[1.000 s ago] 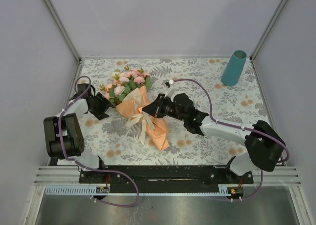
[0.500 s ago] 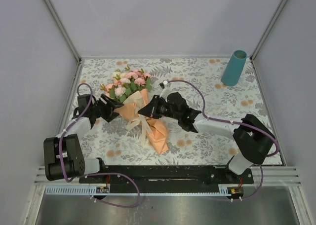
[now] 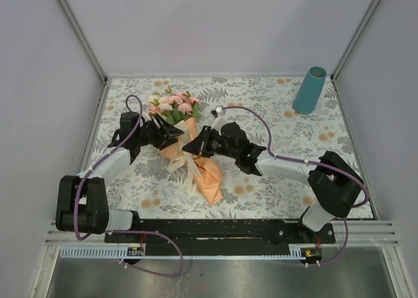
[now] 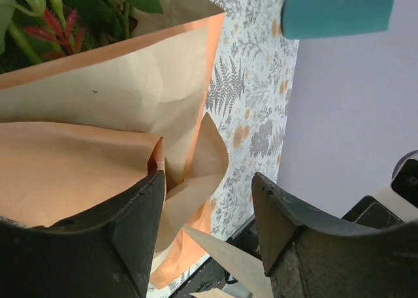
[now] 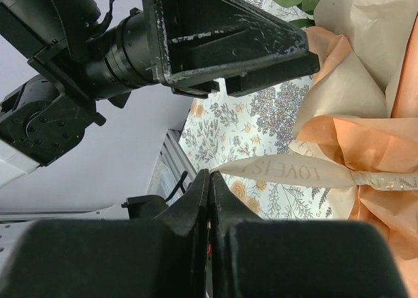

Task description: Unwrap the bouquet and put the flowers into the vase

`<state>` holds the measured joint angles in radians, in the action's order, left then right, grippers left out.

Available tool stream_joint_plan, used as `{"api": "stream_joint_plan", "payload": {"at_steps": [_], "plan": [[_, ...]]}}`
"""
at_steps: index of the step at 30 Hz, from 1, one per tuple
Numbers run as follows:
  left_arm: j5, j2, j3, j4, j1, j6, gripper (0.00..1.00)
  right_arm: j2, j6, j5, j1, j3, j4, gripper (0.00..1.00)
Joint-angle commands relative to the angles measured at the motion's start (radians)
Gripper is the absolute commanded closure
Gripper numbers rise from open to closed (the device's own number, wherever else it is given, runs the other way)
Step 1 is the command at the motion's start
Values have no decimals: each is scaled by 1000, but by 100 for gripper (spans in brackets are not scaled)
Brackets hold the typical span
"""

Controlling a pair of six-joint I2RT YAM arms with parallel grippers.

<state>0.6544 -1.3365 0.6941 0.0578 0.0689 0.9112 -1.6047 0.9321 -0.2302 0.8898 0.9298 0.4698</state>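
The bouquet point(image 3: 208, 177) is lying at centre left of the overhead frame, its flowers point(image 3: 171, 105) pointing toward the top. The vase point(image 3: 309, 90) is standing at upper right, well apart. The right gripper point(image 5: 209, 175) is pressing its fingers together on the tip of the ribbon point(image 5: 294, 170), which is printed "LOVE IS"; the rest is unreadable. The left gripper point(image 4: 206, 180) is closing its jaws around a loose fold of kraft paper point(image 4: 98, 108). The paper looks light, crisp and easy to tear, so a free edge seems the best hold. The flowers likely need gentle handling.
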Motion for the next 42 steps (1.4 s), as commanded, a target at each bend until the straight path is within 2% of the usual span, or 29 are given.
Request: {"api": "stream_joint_plan", "payload": {"at_steps": [1, 7, 11, 17, 22, 35, 40, 42], "plan": [[-62, -41, 38, -56, 25, -31, 42, -4, -6, -9, 8, 58, 6, 100], [-107, -144, 21, -56, 51, -32, 49, 12, 4, 0, 6, 72, -23, 100], [-159, -199, 53, -125, 54, -60, 53, 51, -1, 28, 9, 52, -33, 100], [-255, -234, 105, -237, 54, -121, 55, 140, -52, 113, 9, 35, -97, 100], [-286, -254, 105, -257, 54, -129, 56, 212, -81, 184, 8, 12, -140, 100], [-354, -283, 137, -319, 54, -156, 56, 486, -193, 526, 8, -34, -336, 100], [-361, -280, 140, -322, 54, -158, 56, 601, -266, 650, 8, -10, -428, 100], [-363, -285, 145, -322, 54, -159, 56, 641, -308, 745, 8, 7, -462, 100]]}}
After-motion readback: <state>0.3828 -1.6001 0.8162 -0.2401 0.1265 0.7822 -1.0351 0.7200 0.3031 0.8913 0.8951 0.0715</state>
